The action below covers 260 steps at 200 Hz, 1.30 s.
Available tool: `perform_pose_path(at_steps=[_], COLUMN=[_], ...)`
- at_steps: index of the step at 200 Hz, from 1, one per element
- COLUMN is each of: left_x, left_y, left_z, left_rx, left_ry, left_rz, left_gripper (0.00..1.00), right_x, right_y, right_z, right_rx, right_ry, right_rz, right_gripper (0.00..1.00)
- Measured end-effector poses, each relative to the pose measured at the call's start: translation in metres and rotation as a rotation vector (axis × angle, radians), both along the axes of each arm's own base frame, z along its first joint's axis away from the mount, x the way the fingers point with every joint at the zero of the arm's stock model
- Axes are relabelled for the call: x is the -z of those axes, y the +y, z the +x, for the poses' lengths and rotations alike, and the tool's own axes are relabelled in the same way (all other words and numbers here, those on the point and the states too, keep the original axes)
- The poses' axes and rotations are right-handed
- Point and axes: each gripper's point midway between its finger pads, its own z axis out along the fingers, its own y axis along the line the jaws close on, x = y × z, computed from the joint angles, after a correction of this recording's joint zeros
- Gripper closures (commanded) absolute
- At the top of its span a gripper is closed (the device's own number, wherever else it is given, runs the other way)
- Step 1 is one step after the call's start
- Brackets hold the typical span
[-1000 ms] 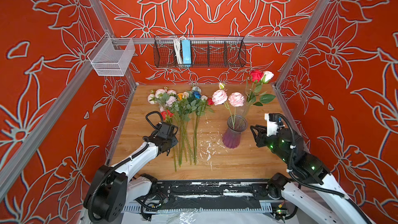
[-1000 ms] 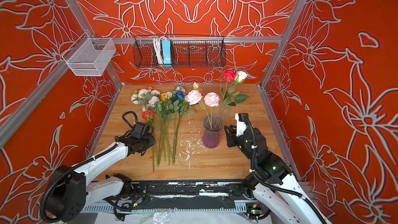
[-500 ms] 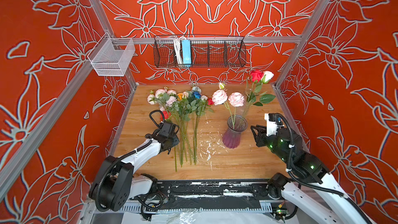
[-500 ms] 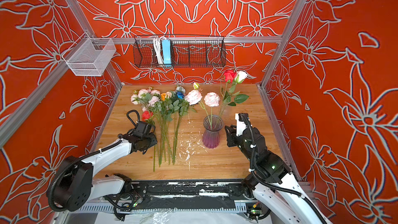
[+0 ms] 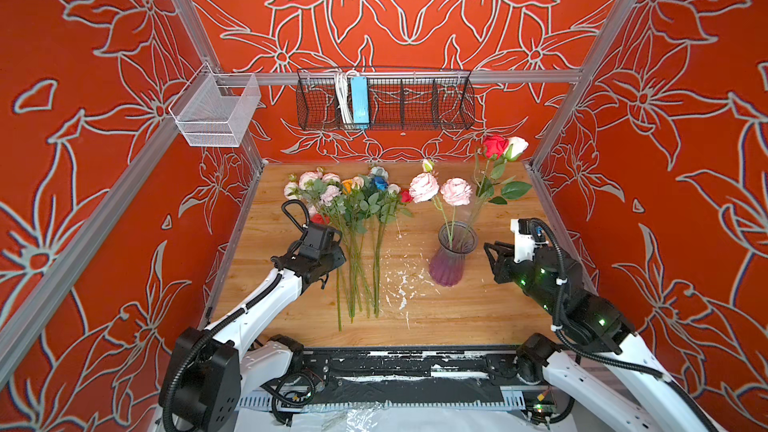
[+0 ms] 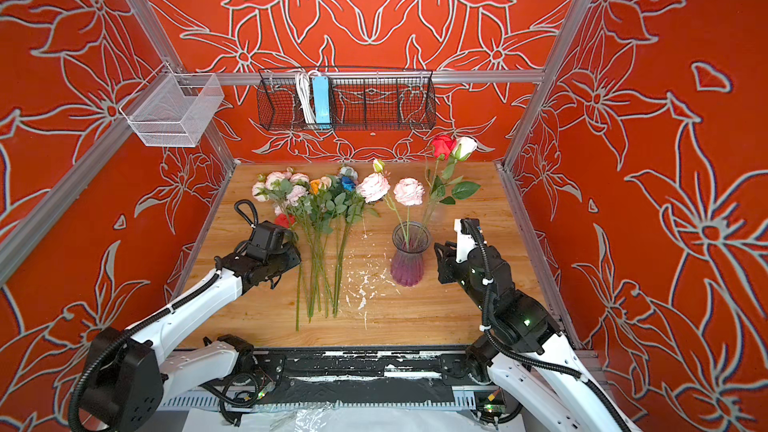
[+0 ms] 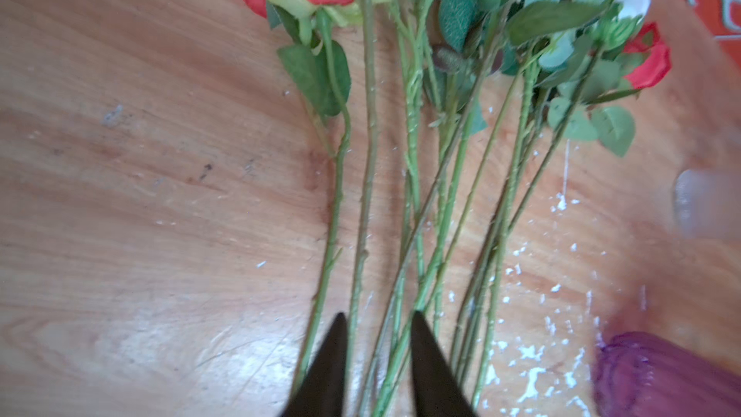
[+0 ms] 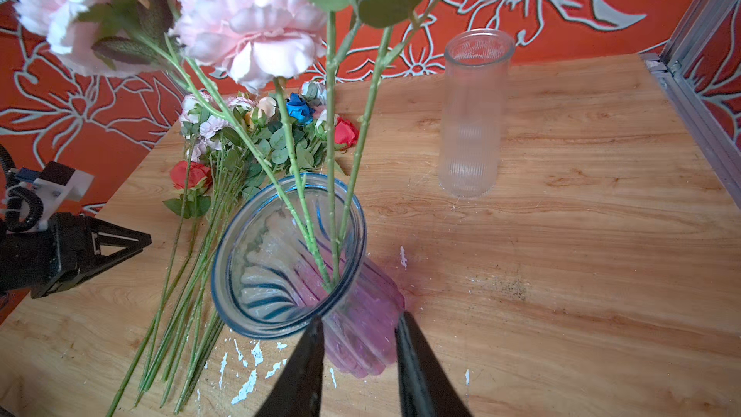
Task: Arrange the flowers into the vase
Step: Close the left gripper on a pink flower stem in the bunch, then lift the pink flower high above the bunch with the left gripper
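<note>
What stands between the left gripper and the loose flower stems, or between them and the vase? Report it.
Nothing visible. The left gripper hangs open right over the loose stems, and only tabletop lies between them and the vase, whose mouth holds a few stems at one side.

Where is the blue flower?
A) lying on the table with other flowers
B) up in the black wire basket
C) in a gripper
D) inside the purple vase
A: the blue flower lies among the loose flowers on the table, left of the vase.
</note>
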Motion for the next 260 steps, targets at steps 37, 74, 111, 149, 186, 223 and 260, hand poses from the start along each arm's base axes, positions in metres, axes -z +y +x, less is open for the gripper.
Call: perform_pose_path(at_steps=[37,74,111,149,186,223,260], left_x=[0.032,0.062,0.044,-0.011,-0.066,-0.121,-0.167], left_y=[-0.004,-0.007,-0.011,-0.011,-0.005,-0.004,-0.017], left_z=[0.005,0.003,0.011,0.01,-0.002,-0.017,-0.027], left_rx=[0.025,0.074,0.106,0.112,0.12,0.157,0.239], left_ry=[0.114,0.217,0.173,0.035,-0.1,-0.289,-0.496], left_rz=[0.032,0.07,0.071,0.039,0.028,0.001,-0.015], left_gripper=[0.63,0.87,1.0,1.0,1.0,1.0,1.0], right_x=[0.001,0.001,0.001,0.002,0.003,0.003,-0.002], right_y=[0.0,0.0,0.0,0.001,0.003,0.003,0.003], right_z=[0.001,0.0,0.0,0.002,0.005,0.005,0.004], right_rx=[0.002,0.002,0.003,0.004,0.004,0.003,0.003], right_ry=[0.006,0.006,0.006,0.01,0.013,0.012,0.002], right_rz=[0.002,0.003,0.004,0.003,0.001,0.001,0.006], right_gripper=[0.65,0.65,0.65,0.65,0.65,0.65,0.65])
